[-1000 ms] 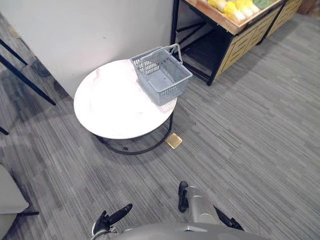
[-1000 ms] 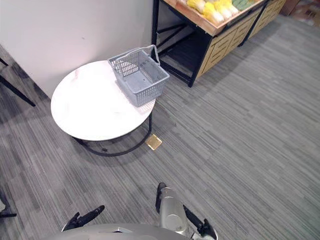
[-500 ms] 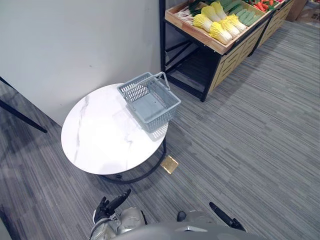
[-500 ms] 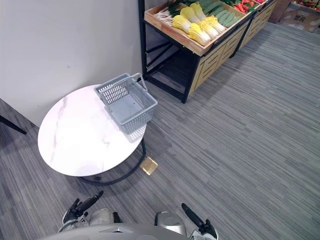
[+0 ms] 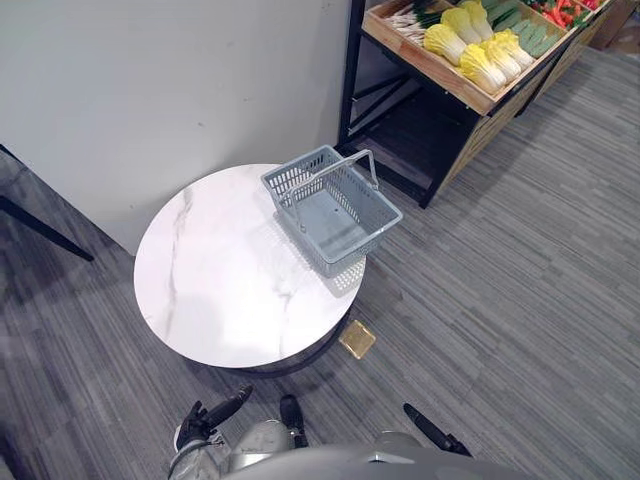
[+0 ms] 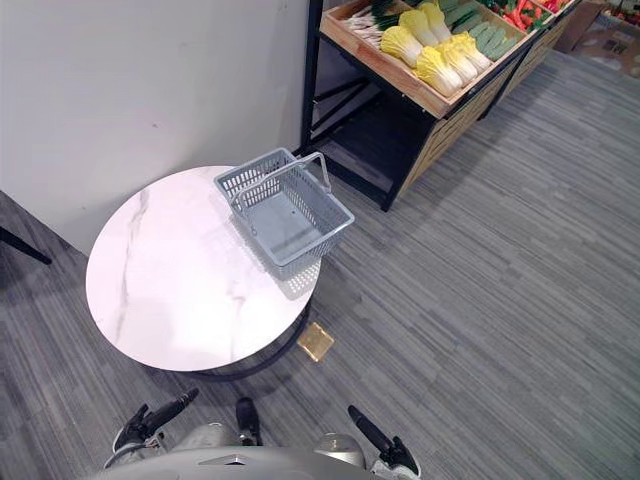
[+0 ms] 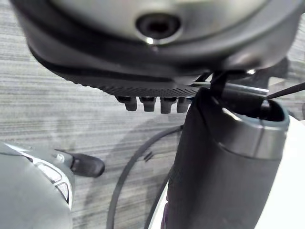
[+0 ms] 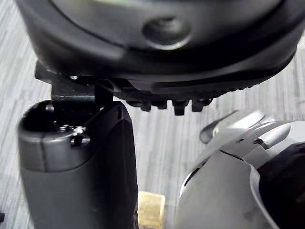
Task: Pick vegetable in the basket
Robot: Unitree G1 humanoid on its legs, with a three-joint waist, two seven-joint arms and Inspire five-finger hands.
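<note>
Left eye view shifts — camera only; grey basket point(image 5: 332, 208) sits empty, left hand point(image 5: 205, 420) and right hand point(image 5: 430, 432) straight-fingered, nothing picked yet.

Lots clipped or tucked away here

The produce stand point(image 5: 470, 95) runs off the top edge, so its far crates are cut, and the red veg point(image 5: 565, 10) up there is too small to name. The table's black frame point(image 6: 250, 367) is mostly hidden under the round table top point(image 5: 220, 290). A black leg point(image 5: 40, 222) at the side is cut off too. Can't tell what the little brass-coloured square point(image 5: 357, 339) on the floor is. The right hand point(image 5: 428, 428) is mostly hidden, just a straight finger poking out.
</note>
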